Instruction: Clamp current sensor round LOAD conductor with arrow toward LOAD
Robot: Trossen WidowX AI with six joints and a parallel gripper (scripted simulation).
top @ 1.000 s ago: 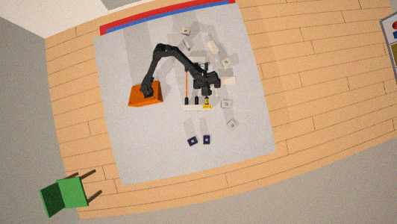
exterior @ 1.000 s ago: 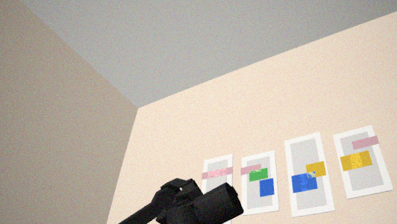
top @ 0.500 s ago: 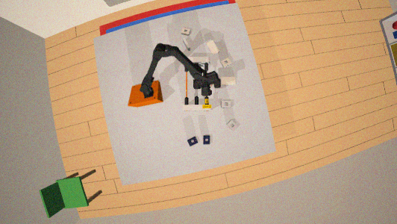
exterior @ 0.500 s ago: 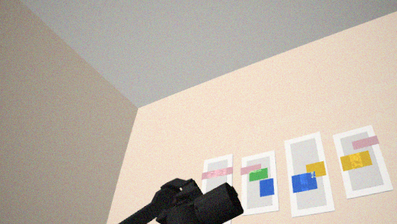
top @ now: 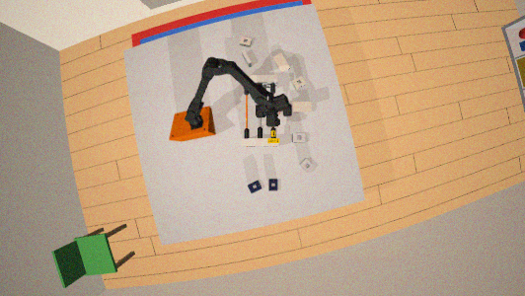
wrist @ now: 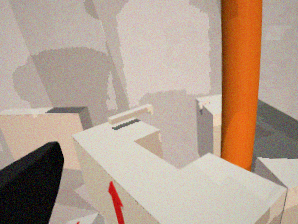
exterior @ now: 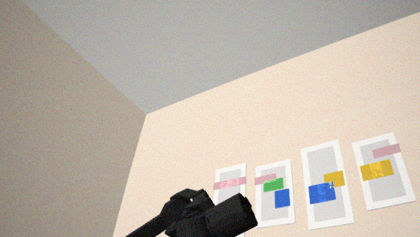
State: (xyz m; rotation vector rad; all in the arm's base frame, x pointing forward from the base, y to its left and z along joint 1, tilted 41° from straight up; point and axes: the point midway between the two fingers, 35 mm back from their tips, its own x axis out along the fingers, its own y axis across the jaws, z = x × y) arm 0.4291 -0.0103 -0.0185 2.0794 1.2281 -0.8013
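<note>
Near the mat's centre, toward its right edge, the gripper (top: 272,119) hangs with fingers fully spread, gripping nothing. Directly below it, the open white sensor (wrist: 180,196), red arrow on its side, sits against the orange conductor (wrist: 241,63); yellow LOAD marker (top: 272,140) adjacent.

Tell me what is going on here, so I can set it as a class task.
A single black arm on an orange base reaches over a grey mat toward a row of level conductors. Its gripper is open and holds nothing. In the wrist view a white, U-shaped sensor with a red arrow lies close below the camera, beside an orange conductor. Whether it sits round a conductor cannot be told. Small white blocks lie scattered nearby.
</note>
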